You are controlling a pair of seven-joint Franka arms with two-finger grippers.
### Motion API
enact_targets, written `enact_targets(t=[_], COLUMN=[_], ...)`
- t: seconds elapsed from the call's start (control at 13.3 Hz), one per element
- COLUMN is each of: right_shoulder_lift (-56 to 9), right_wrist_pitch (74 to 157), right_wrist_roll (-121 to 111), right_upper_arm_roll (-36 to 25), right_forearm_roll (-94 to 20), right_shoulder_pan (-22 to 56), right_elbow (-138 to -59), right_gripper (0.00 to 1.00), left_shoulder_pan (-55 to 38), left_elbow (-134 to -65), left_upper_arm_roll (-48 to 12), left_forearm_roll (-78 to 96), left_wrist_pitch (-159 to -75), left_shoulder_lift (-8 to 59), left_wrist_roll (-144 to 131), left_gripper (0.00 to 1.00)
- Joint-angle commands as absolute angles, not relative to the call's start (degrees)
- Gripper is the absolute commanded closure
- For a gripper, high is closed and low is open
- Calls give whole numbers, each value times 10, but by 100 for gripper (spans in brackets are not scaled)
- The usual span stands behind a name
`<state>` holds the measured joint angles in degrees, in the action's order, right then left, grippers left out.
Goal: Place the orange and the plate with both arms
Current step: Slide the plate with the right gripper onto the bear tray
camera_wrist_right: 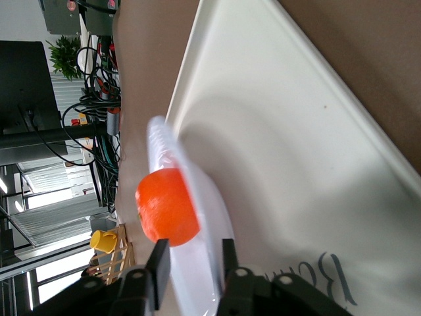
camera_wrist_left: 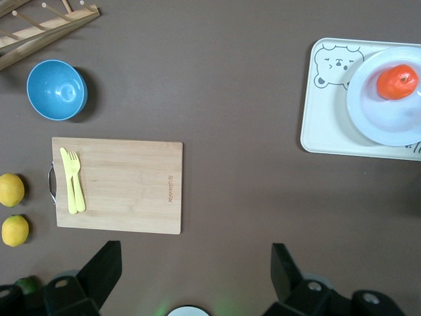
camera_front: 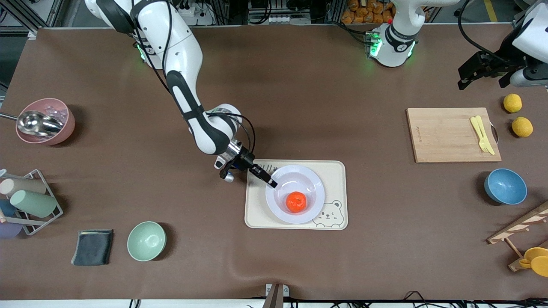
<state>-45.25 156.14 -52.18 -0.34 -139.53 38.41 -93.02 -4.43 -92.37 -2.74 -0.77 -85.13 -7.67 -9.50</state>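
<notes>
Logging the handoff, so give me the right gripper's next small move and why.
Probably open fully and back off the plate rim. The plate sits on the bear tray with the orange in it, and the right gripper has a finger either side of the rim, a gap showing in the right wrist view. The left gripper waits open above the table.

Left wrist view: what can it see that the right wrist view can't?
Only the left wrist view shows the blue bowl, cutting board, yellow fork and two lemons. Only the right wrist view shows the right gripper astride the plate's rim. Both show the orange in the plate on the bear tray.
</notes>
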Motion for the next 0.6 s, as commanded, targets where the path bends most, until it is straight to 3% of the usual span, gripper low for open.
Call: enact_targets(t=[0.0, 0.22, 0.52], right_shoulder_lift=[-459, -458, -455], right_wrist_pitch=[1570, 1577, 1578], right_wrist_roll=[-519, -517, -437], right_upper_arm_roll=[-2, -2, -1], right_forearm_roll=[-1393, -1386, -1284], right_shoulder_pan=[376, 371, 359], right_elbow=[-917, -918, -918], right_gripper=[53, 53, 51], left_shoulder_pan=[-43, -39, -38], left_elbow=[-916, -917, -916], left_upper_arm_roll=[-31, -29, -26], left_forearm_roll=[5, 5, 5], left_wrist_pitch=[-846, -848, -852], left_shoulder_lift=[-73, -70, -59], left_wrist_roll=[-110, -105, -105], left_gripper=[0, 0, 0])
